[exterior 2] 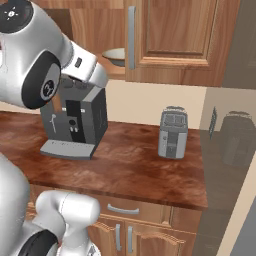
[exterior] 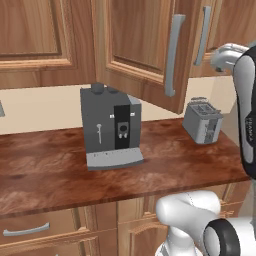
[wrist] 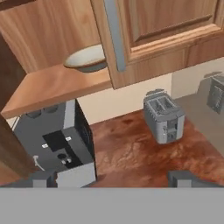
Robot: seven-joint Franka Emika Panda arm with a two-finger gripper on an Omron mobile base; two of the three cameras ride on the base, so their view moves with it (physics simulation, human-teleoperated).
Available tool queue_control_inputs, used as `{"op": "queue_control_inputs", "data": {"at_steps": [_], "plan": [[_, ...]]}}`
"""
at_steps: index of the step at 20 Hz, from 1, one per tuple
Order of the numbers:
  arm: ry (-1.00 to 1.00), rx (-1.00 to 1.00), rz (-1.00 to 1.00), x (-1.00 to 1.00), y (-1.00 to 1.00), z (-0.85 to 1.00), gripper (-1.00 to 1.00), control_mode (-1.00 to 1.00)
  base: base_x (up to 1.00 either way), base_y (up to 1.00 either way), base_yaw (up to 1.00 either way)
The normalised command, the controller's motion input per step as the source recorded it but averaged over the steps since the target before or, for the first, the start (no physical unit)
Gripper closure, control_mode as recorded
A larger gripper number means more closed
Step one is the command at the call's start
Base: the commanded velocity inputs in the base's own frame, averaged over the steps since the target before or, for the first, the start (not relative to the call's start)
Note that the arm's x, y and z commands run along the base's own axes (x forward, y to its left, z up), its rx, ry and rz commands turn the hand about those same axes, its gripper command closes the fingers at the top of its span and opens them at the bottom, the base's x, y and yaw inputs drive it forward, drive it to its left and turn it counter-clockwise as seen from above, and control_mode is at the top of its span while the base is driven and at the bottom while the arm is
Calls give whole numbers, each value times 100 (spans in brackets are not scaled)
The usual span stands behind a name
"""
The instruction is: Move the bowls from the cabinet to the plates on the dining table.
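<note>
Sitting on the wooden shelf of the open cabinet is one bowl, cream with a darker rim, upright, just beside the edge of the cabinet's door. In the right base view the same bowl peeks out behind that door's grey bar handle. Only one bowl can be counted; whether a second lies deeper in the cabinet cannot be told.

Below the shelf, the reddish-brown surface carries two appliances: one dark grey coffee machine directly under the shelf, and one grey toaster to the right of the machine, well apart from it.

The gripper shows two dark fingertips at the bottom of the hand view, set far apart; the jaws are spread wide and pinch nothing. They point toward the surface between machine and toaster, below the bowl and apart from it.

Two grey handles show on the cabinet doors in the left base view, and one drawer handle sits under the surface's front edge.
</note>
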Motion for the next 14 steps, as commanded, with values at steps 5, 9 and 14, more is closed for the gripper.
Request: {"op": "queue_control_inputs", "data": {"at_steps": [5, 9, 14], "plan": [[5, 34, -10, 57, -2, -8, -100, -100, 0, 0, 0], [0, 48, 0, 34, -26, -20, -100, -100, 0, 0, 0], [0, 43, 2, 16, -12, -12, -100, -100, 0, 0, 0]]}}
